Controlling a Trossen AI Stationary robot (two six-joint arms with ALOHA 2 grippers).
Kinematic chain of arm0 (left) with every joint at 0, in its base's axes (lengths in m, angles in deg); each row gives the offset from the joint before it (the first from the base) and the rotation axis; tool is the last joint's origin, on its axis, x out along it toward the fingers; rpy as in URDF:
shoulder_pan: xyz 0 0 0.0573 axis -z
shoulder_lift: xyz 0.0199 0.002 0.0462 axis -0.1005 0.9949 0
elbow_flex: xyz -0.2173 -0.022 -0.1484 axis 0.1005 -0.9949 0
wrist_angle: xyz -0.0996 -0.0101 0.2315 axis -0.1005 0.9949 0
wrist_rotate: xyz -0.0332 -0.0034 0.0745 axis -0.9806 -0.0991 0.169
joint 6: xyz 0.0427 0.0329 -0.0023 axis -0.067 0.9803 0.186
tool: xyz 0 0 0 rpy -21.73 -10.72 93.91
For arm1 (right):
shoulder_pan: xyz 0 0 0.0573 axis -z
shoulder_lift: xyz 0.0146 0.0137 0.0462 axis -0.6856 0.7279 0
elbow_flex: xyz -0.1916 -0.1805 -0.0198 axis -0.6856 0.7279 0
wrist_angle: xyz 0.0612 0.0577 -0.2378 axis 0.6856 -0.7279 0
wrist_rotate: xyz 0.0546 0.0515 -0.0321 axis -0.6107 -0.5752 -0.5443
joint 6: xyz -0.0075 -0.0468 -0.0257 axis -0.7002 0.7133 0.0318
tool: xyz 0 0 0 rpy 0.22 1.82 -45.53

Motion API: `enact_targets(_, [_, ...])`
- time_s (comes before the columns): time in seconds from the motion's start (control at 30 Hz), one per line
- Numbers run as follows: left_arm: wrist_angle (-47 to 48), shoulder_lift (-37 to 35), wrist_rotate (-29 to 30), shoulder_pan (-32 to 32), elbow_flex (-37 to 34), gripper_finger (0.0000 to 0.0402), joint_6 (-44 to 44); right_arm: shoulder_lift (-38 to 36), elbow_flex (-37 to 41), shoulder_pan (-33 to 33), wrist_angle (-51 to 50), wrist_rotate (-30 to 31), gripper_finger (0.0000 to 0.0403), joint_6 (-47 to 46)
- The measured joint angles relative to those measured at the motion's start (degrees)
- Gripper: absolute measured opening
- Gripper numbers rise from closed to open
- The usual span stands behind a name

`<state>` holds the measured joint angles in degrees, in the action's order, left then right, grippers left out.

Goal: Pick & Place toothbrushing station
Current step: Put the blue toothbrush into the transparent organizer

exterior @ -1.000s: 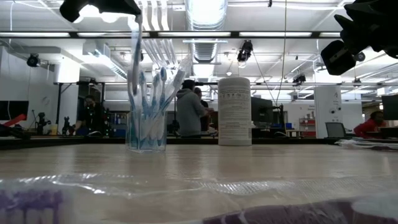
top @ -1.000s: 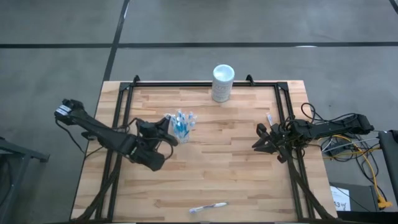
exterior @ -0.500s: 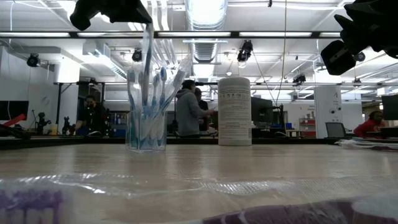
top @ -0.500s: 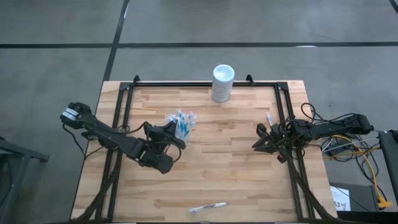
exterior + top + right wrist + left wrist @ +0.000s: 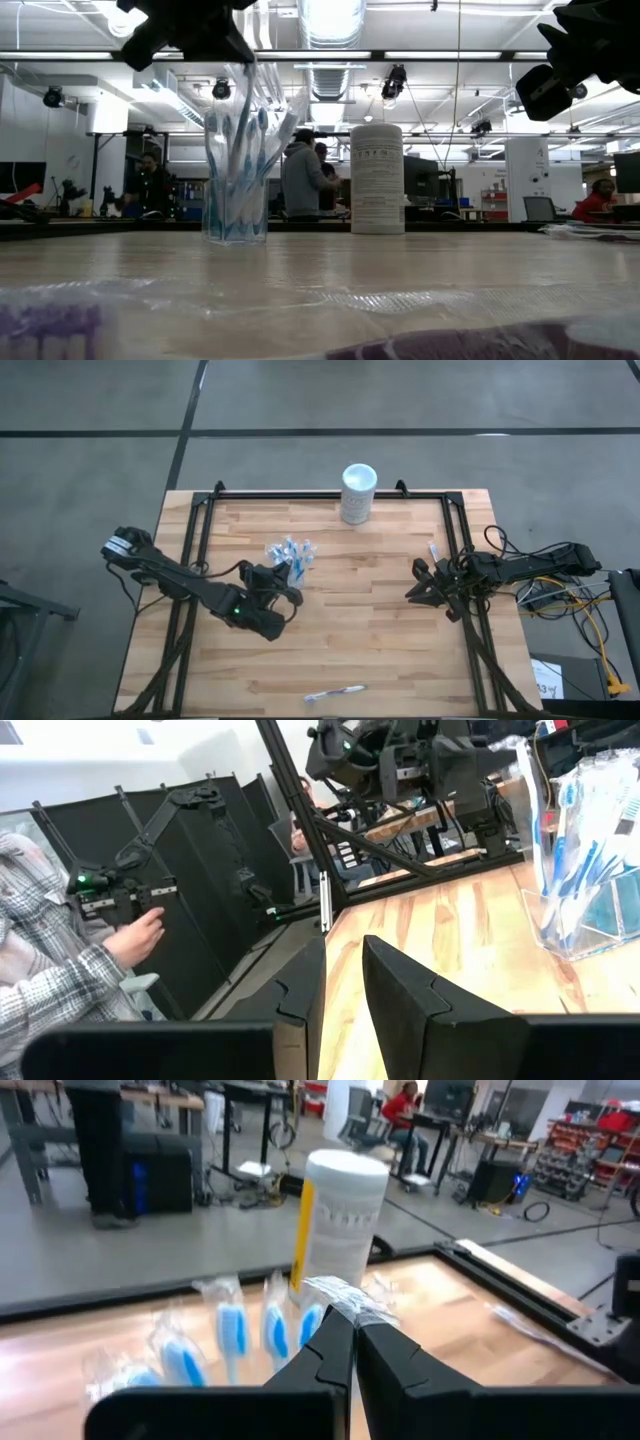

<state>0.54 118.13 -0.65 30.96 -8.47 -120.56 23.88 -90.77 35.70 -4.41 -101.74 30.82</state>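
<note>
Since a second ago the left arm has slid toward the lower right of the high view, so the left gripper (image 5: 283, 588) now sits just below the cup (image 5: 291, 559) rather than at its left; in the low view its dark bulk has moved across the top of the frame to hang directly above the cup (image 5: 235, 205). The right arm has not shifted.

The left gripper (image 5: 352, 1328) is clenched, its two fingers pressed together on what looks like a wrapped toothbrush, whose crinkled clear wrapper shows right at the fingertips in the left wrist view; whether that brush has already left the grip cannot be told. The right gripper (image 5: 343, 975) waits at the right edge of the table, fingers slightly apart and holding nothing.

The cup stands upright in the upper middle of the table in the high view, just below and left of the white cylinder (image 5: 358, 492). Several toothbrushes (image 5: 232, 150) already stand in it, their long axes near vertical, fanning outward, blue bristle ends up.

One toothbrush (image 5: 335, 692) still lies flat near the bottom edge of the table, its long axis running nearly left to right across the frame, slightly tilted. So the task looks mostly done: this brush, another lying by the right gripper, and perhaps the one at the left gripper, remain.
</note>
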Motion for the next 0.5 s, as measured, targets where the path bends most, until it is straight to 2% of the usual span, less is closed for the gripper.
enact_targets(0.23, [9.2,1.4,-3.7,-1.1,-0.1,0.0012,-14.3,0.0,0.0,0.0,0.0,0.0,0.0068,0.0])
enact_targets(0.5, [10.1,3.6,-5.8,-1.4,-1.9,0.0012,-20.5,0.0,0.0,0.0,0.0,0.0,0.0068,0.0])
